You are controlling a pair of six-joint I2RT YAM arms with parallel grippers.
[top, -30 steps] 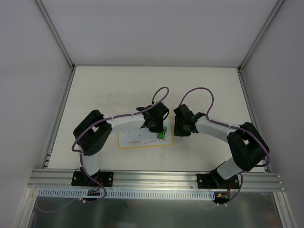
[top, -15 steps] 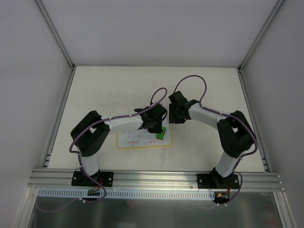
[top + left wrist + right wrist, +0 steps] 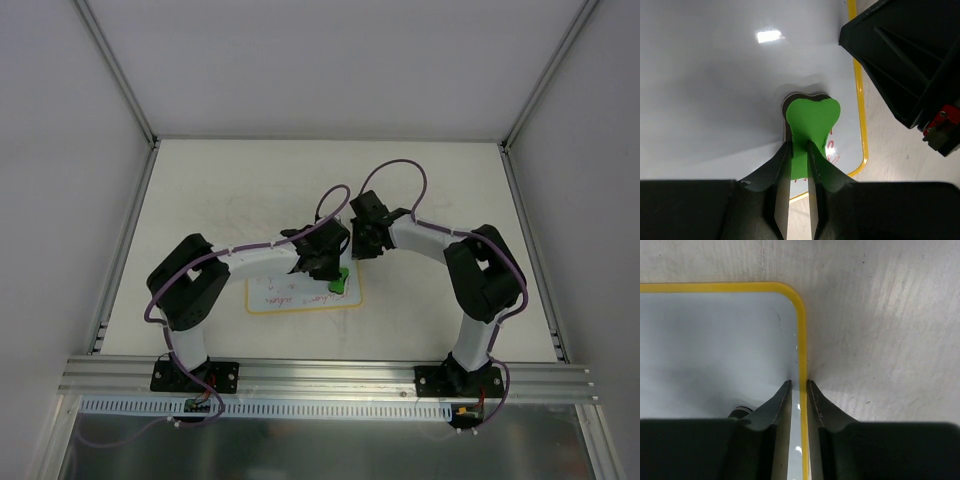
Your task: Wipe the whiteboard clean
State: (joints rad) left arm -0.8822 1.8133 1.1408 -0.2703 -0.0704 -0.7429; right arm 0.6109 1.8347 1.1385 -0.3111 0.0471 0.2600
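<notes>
The whiteboard [image 3: 295, 296], white with a yellow rim and faint red writing, lies flat between the arms. My left gripper [image 3: 328, 266] is shut on the green bone-shaped eraser [image 3: 340, 283], which rests on the board near its right edge. In the left wrist view the eraser [image 3: 812, 116] sits on the whiteboard [image 3: 715, 85], held by my left gripper [image 3: 799, 144], with red marks beside it. My right gripper [image 3: 361, 244] is at the board's far right corner. In the right wrist view my right gripper [image 3: 799, 383] has its jaws almost together over the whiteboard [image 3: 715, 335] rim.
The scuffed white tabletop [image 3: 220, 190] is enclosed by grey walls with metal frame posts. An aluminium rail [image 3: 330, 375] runs along the near edge. The right gripper's black body [image 3: 905, 60] hangs close beside the eraser in the left wrist view.
My right arm has swung left and forward, bringing its gripper to the board's far right corner. The left gripper with the eraser has barely shifted.
</notes>
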